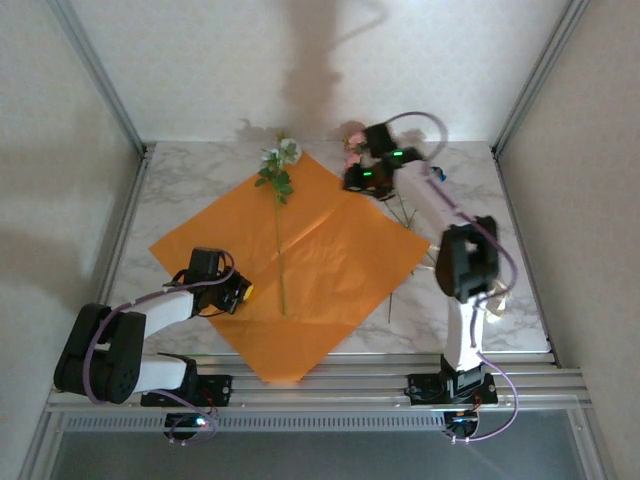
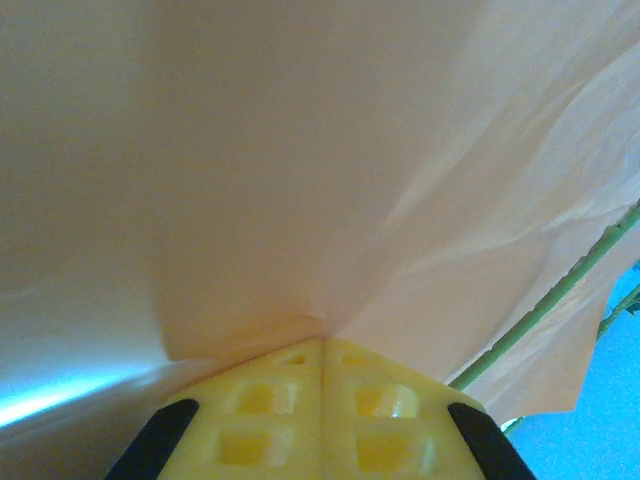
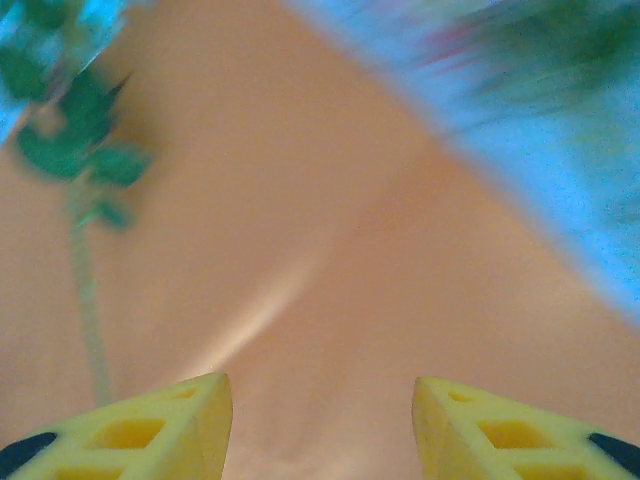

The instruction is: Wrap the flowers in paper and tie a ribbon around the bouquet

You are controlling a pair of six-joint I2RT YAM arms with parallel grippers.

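The right wrist view is smeared with blur: a leafy stem at 9 o'clock and a green-and-pink patch at 1 o'clock are barely readable. In the left wrist view most of the sheet is washed pale by glare, and how much paper lies inside the grip is hidden.

From above, one sheet of paper (image 1: 330, 260) lies on the marble table (image 1: 180, 190). It is thin, bright orange and creased, and set as a diamond. One flower (image 1: 281, 235) lies on it, a long thin green stem running from 6 to 12 o'clock, with leaves and a pale bloom past the top corner. More flowers sit off the sheet at 1 o'clock: pink blooms (image 1: 354, 143), count unclear, and two loose stems (image 1: 402, 212) by the paper's 3 o'clock edge.

There are two grippers. The left gripper (image 1: 240, 293), at 8 o'clock on the sheet, has its ribbed yellow fingers (image 2: 380, 410) pressed together — the paper fans up in folds from their seam, pinched. The right gripper (image 1: 358, 182), near the top corner at 1 o'clock, has its jaws parted over bare paper and grips nothing.
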